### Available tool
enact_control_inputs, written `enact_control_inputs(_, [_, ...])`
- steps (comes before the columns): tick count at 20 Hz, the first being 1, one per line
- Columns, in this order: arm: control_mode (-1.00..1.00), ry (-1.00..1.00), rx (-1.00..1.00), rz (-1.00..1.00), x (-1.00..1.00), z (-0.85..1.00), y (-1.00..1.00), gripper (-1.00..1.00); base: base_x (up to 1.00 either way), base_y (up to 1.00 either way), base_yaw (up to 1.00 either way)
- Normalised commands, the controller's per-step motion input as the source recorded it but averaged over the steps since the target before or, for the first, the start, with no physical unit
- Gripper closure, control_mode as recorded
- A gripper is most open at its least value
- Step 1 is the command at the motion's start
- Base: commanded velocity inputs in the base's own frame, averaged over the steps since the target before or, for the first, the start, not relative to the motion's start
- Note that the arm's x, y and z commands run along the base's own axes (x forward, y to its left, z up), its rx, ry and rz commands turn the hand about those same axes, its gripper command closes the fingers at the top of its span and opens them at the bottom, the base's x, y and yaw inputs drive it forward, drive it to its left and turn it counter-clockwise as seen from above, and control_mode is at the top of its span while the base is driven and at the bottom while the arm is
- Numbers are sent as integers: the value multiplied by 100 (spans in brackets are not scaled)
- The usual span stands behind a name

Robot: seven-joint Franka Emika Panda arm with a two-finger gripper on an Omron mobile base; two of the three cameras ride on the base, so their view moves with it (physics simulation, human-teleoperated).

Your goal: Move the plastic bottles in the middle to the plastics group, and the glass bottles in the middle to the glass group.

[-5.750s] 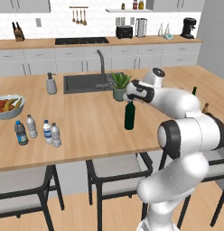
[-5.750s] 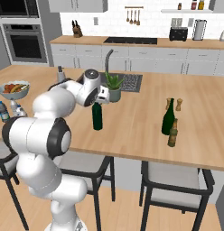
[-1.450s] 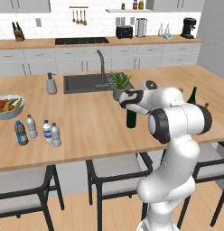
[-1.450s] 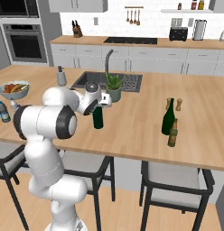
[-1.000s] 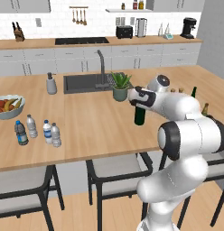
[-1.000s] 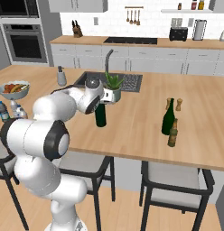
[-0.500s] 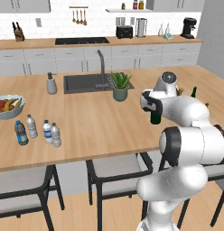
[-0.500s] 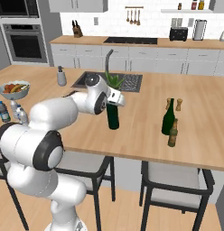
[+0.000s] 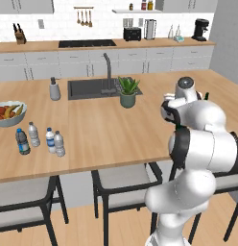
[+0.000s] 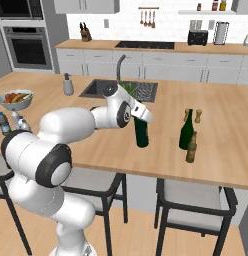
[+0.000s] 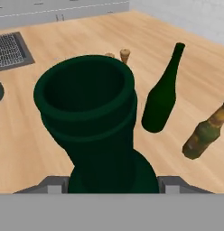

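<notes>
Carry step: gripper [image 10: 140,114] clamped on dark wine bottle [image 10: 141,135], mid-counter, glass group at its 3 o'clock: green wine bottle [image 10: 186,130], amber beer bottle [image 10: 191,147]. Next likely needs setting it beside them, upright, then releasing.

My pincer's dark wine bottle [image 11: 93,135] is deep blackish green; the green wine bottle [image 11: 162,97] is brighter, the beer bottle [image 11: 205,131] mottled amber-brown, the counter [image 11: 37,117] pale wood-grain.
</notes>
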Motion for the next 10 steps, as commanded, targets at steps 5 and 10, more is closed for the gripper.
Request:
enact_control_inputs(5, [-100, 0, 0, -18, -2, -2, -60, 100, 0, 0, 0])
enact_control_inputs(10, [-100, 0, 2, -12, 0, -16, -41, 100, 0, 0, 0])
